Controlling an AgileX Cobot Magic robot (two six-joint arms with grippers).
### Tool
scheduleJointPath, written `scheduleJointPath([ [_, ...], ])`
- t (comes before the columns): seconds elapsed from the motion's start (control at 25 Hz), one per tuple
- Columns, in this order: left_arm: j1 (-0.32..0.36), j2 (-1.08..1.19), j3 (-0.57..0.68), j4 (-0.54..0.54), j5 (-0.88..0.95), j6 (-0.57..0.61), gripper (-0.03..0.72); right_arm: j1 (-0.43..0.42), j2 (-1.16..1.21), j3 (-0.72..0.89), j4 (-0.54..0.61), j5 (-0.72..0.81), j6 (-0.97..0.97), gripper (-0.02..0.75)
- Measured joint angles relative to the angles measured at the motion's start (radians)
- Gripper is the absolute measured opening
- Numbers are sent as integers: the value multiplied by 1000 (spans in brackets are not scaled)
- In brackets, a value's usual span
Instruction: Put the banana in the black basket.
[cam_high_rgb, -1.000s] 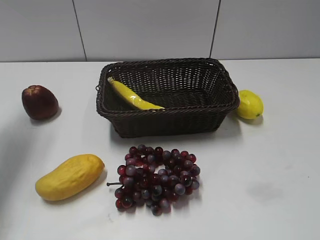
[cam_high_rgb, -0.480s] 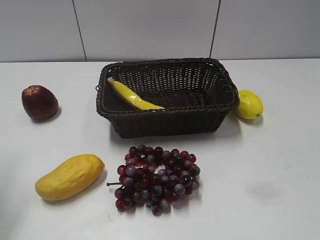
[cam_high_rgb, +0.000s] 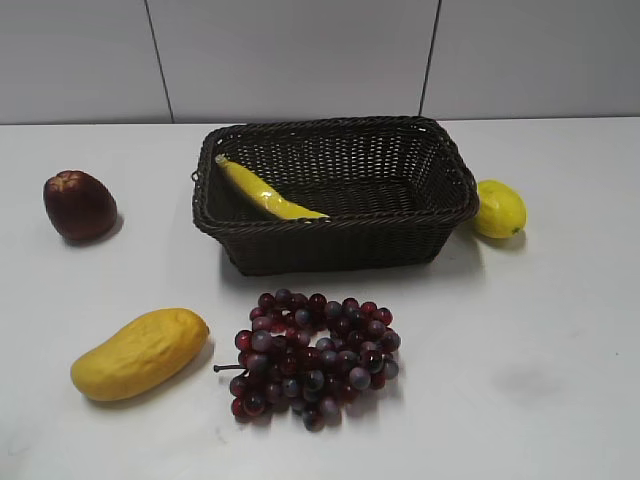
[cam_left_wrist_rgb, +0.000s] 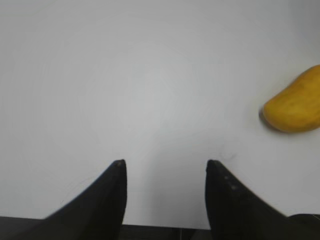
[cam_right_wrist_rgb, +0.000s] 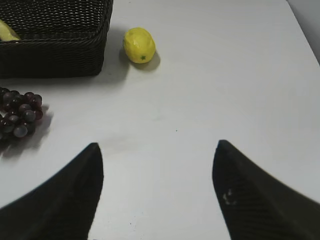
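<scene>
The banana (cam_high_rgb: 262, 191) lies inside the black basket (cam_high_rgb: 330, 247), along its left side, with its tip up at the left rim. A bit of the banana (cam_right_wrist_rgb: 7, 33) and the basket's corner (cam_right_wrist_rgb: 55, 50) show at the top left of the right wrist view. Neither gripper shows in the exterior view. My left gripper (cam_left_wrist_rgb: 164, 162) is open and empty over bare white table. My right gripper (cam_right_wrist_rgb: 157, 145) is open and empty over the table, right of the grapes.
A yellow mango (cam_high_rgb: 139, 352) lies at the front left and shows in the left wrist view (cam_left_wrist_rgb: 295, 102). Red grapes (cam_high_rgb: 313, 354) lie in front of the basket. A lemon (cam_high_rgb: 498, 208) sits at the basket's right. A dark red apple (cam_high_rgb: 78, 204) sits at the left.
A faint shadow at the lower left of the table has faded away. The fruits and the basket have not moved.
</scene>
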Motion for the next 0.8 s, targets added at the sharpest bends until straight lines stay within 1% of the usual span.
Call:
scheduleJointPath([
  [0.12, 0, -113, 60, -12, 13, 0, 492, 0, 0, 0, 0, 0, 0, 519],
  [0.24, 0, -224, 93, -15, 29, 0, 492, 0, 0, 0, 0, 0, 0, 519],
  [0.8, 0, -596, 125, -16, -3, 0, 491, 0, 0, 0, 0, 0, 0, 519],
])
